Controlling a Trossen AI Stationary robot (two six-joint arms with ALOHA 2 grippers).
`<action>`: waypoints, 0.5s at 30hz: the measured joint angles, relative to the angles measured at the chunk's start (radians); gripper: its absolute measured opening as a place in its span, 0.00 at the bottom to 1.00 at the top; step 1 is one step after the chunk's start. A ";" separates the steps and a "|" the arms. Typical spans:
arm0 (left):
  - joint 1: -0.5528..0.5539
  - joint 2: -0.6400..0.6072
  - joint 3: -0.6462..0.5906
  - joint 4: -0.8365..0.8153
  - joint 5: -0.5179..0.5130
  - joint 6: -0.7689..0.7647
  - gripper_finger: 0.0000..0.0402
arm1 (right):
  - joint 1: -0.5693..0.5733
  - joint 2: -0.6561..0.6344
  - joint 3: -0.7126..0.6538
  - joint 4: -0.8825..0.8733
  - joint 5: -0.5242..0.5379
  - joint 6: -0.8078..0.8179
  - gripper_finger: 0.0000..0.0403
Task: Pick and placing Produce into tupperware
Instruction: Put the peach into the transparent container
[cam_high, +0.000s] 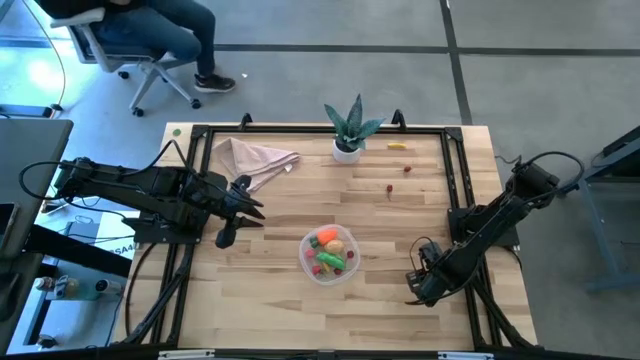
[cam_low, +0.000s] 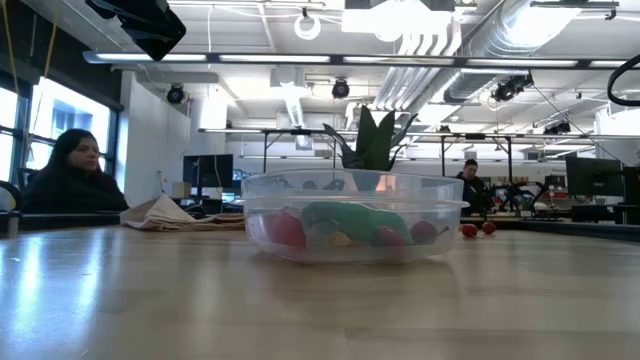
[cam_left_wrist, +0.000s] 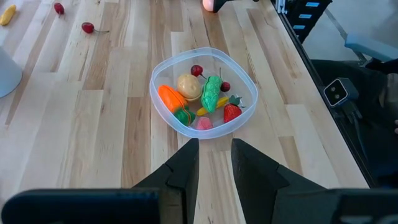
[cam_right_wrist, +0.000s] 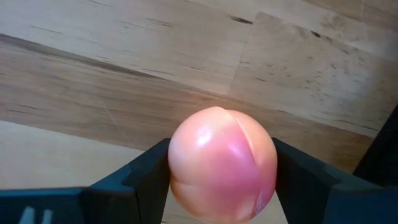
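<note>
- Down the middle of the wooden table (cam_high: 280, 215) sits the clear tupperware (cam_high: 329, 274).
- Inside it lie an orange carrot (cam_left_wrist: 169, 96), a green cucumber (cam_left_wrist: 211, 93), a strawberry (cam_left_wrist: 231, 112) and more small toy food.
- Left gripper (cam_high: 226, 237) hangs left of the tub with its fingers apart, holding nothing.
- Right gripper (cam_high: 415, 285) is low by the right front edge, squeezing a pink peach (cam_right_wrist: 222, 165).
- Two red cherries (cam_left_wrist: 87, 27) and a yellow banana (cam_high: 397, 146) lie loose near the plant (cam_high: 349, 127).
</note>
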 joint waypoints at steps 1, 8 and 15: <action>0.000 0.000 0.000 0.000 0.000 0.000 0.21 | 0.000 0.000 0.000 0.000 0.000 0.000 0.56; 0.000 0.000 0.000 0.000 0.000 0.000 0.21 | 0.000 0.000 0.000 0.000 0.002 -0.003 0.56; 0.000 0.000 0.000 0.000 0.000 0.000 0.21 | 0.000 0.000 0.001 0.000 0.012 -0.026 0.56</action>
